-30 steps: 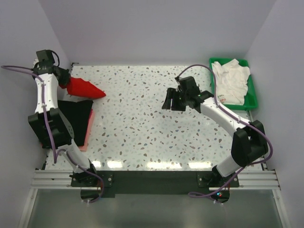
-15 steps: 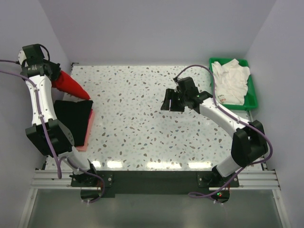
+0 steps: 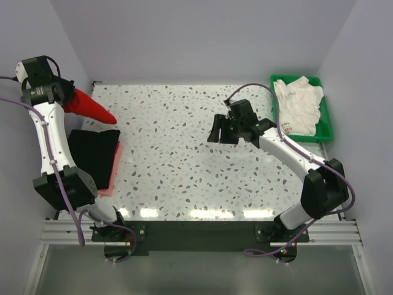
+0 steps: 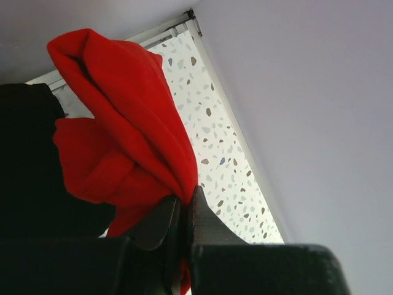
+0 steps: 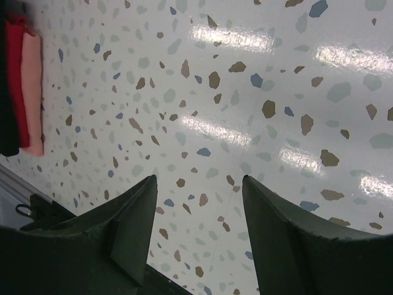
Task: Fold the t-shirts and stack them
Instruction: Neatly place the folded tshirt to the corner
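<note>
Pinching the red t-shirt, the left gripper has swung it up into the far-left corner beside the folded black t-shirt, likely to stack it, while the right gripper hovers spread, empty

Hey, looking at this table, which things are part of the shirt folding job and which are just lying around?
Part of the job:
red t-shirt, pinched in the shut left gripper
folded black t-shirt, lying flat
white t-shirts, heaped in the green tray
open right gripper, holding nothing

Just there:
the green tray itself
speckled table
</note>
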`<state>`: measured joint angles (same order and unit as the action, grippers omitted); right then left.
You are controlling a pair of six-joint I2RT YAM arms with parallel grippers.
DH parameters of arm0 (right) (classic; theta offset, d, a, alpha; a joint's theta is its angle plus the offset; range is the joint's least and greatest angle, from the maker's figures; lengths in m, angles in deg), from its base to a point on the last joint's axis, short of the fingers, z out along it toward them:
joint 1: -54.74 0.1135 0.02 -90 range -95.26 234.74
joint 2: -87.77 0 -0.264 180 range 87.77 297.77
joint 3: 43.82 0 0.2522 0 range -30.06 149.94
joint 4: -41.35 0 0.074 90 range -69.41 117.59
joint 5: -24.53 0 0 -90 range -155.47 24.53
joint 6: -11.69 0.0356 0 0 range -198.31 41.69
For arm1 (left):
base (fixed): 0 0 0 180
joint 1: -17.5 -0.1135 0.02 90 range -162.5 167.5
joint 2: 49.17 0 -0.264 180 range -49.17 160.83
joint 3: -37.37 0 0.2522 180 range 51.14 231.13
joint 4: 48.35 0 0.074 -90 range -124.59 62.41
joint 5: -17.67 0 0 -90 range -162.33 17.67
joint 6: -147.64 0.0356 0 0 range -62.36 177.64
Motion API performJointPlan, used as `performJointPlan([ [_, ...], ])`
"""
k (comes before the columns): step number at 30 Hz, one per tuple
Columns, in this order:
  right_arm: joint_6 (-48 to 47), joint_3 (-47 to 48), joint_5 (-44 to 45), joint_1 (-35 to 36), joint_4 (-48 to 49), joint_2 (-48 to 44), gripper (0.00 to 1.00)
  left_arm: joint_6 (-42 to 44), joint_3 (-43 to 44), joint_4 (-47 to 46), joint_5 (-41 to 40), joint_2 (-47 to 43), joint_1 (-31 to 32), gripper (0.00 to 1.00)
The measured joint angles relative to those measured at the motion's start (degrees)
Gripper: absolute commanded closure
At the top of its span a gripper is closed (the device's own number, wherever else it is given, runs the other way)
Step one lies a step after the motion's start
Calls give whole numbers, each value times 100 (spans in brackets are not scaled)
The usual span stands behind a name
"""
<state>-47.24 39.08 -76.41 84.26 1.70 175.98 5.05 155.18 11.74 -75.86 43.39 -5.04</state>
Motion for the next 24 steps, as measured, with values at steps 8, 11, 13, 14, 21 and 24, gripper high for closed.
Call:
performJointPlan([
  [8,2,-33,87,50,-9,-177,39,122,-243,13,-109,-619,-68,100],
  [11,0,-74,92,136,-22,-212,39,127,-809,-44,-138,-957,-151,100],
  [13,-2,-120,92,221,-35,-212,39,140,-1281,-94,-160,-1189,-227,100],
  [14,-2,-151,90,269,-42,-212,39,144,-1554,-96,-170,-1320,-284,100],
  [21,0,-564,87,625,-68,-328,39,334,-3366,-197,-236,-2260,-802,80],
  [24,0,-719,87,776,-107,-433,39,431,-4000,-138,-363,-2787,-951,46],
])
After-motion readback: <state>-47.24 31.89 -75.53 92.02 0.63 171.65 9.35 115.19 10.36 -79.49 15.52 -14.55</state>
